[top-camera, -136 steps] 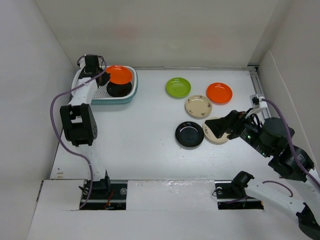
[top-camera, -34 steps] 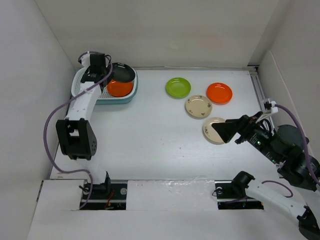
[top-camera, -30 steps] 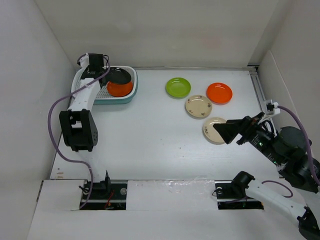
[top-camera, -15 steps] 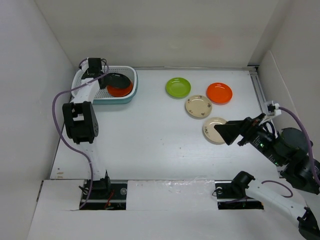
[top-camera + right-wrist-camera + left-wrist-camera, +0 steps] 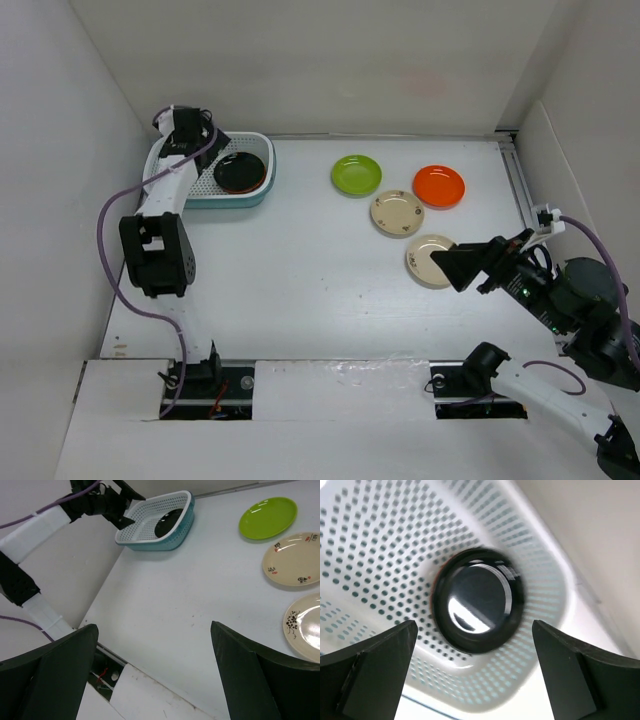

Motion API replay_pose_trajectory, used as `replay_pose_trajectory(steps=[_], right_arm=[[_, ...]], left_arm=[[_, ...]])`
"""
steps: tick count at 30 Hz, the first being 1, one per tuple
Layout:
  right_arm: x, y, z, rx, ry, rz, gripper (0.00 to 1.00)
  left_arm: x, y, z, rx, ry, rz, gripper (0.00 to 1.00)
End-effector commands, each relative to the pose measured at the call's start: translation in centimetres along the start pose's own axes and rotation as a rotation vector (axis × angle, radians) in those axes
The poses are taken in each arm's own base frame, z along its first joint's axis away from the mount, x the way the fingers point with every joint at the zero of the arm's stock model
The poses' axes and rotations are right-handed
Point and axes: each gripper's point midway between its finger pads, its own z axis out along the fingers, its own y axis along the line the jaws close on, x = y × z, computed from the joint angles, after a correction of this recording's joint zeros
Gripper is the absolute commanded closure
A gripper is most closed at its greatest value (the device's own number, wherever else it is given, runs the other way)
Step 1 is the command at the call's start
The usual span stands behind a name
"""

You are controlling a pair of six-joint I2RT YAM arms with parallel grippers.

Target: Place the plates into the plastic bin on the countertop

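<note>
Top: the plastic bin (image 5: 230,200), white mesh with rounded corners, sits far left on the bench (image 5: 300,270). One glossy black plate (image 5: 240,172) lies inside. On the bench we count four more: lime green plate (image 5: 356,175), orange plate (image 5: 438,186), far beige plate (image 5: 397,213), and near beige plate (image 5: 425,258), partly hidden by the right tool (image 5: 455,265). The left tool (image 5: 197,148) hangs over the bin's far left corner.

Left wrist: fingers wide, nothing between. The black plate is flat on an orange plate. We see an orange sliver (image 5: 434,586) at its left rim, the rest hidden.

Right wrist: fingers wide, empty. We see the bin plus three bench plates, with the near beige one cut off at the frame edge.
</note>
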Motion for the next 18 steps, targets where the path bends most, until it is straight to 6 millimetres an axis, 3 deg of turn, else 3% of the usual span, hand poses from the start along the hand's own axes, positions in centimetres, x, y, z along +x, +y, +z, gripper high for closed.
replay_pose_trajectory(steps=[1,4,5,6,7,9,10,12,13,15,16,17,18], right_arm=[[-1.5,0.6,-0.5,-0.013,-0.044,0.006,0.0],[-1.3,0.8,-0.3,-0.018,-0.03,0.005,0.0],[-1.3,0.8,-0.3,-0.018,-0.03,0.005,0.0],[-1.3,0.8,-0.3,-0.018,-0.03,0.005,0.0],[-1.6,0.7,-0.2,-0.013,-0.044,0.006,0.0],[-1.5,0.5,0.1,0.0,-0.04,0.005,0.0],[-1.5,0.5,0.1,0.0,-0.041,0.005,0.0],[-1.3,0.5,0.6,0.004,-0.036,0.004,0.0],[-1.5,0.6,0.6,-0.001,-0.043,0.006,0.0],[-1.2,0.5,0.7,0.003,-0.036,0.013,0.0],[-1.4,0.6,0.8,-0.002,-0.044,0.015,0.0],[-1.4,0.7,0.8,-0.003,-0.044,0.026,0.0],[-1.0,0.4,1.0,0.004,-0.034,0.024,0.0]], left_arm=[[-6.4,-4.6,-8.2,0.146,-0.203,0.007,0.0],[-6.5,-6.6,-10.0,0.249,-0.174,0.033,0.0],[-5.2,-7.2,-10.1,0.275,-0.139,0.047,0.0],[-4.8,-8.8,-11.7,0.349,-0.131,0.056,0.0],[-2.4,-10.2,-12.2,0.393,-0.09,0.084,0.0],[0.3,-12.9,-13.5,0.476,-0.051,0.119,0.0],[3.8,-15.0,-14.7,0.536,0.005,0.161,0.0],[7.4,-16.8,-15.3,0.59,0.053,0.188,0.0],[11.0,-18.3,-15.7,0.628,0.107,0.227,0.0],[14.7,-19.3,-15.6,0.651,0.155,0.254,0.0],[17.4,-19.1,-13.6,0.622,0.193,0.278,0.0],[19.7,-19.8,-13.7,0.633,0.224,0.304,0.0],[20.5,-21.0,-13.7,0.647,0.232,0.302,0.0]])
